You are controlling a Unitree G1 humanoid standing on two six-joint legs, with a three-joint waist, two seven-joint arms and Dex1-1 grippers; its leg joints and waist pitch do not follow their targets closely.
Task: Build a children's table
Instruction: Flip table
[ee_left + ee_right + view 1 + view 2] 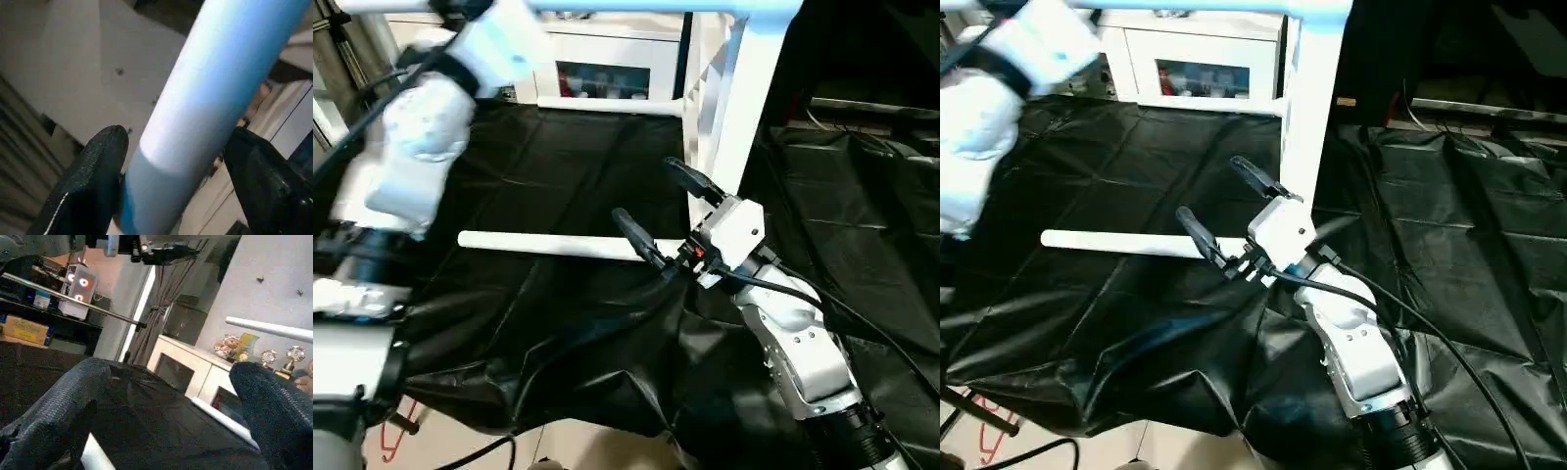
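You're dealing with hollow white plastic: light and stiff, but round and smooth, so a leg will likely roll or slip unless you pinch it square across mid-shaft. One leg (1121, 243) lies flat on the black sheet (1116, 147), just past your right claw (1217, 213), whose jaws are spread wide and hold nothing. Your left claw (171, 171) is up high, jaws straddling a raised leg (205, 98); one finger (93, 166) appears to touch it, the other stands off, so I can't tell whether it's gripped
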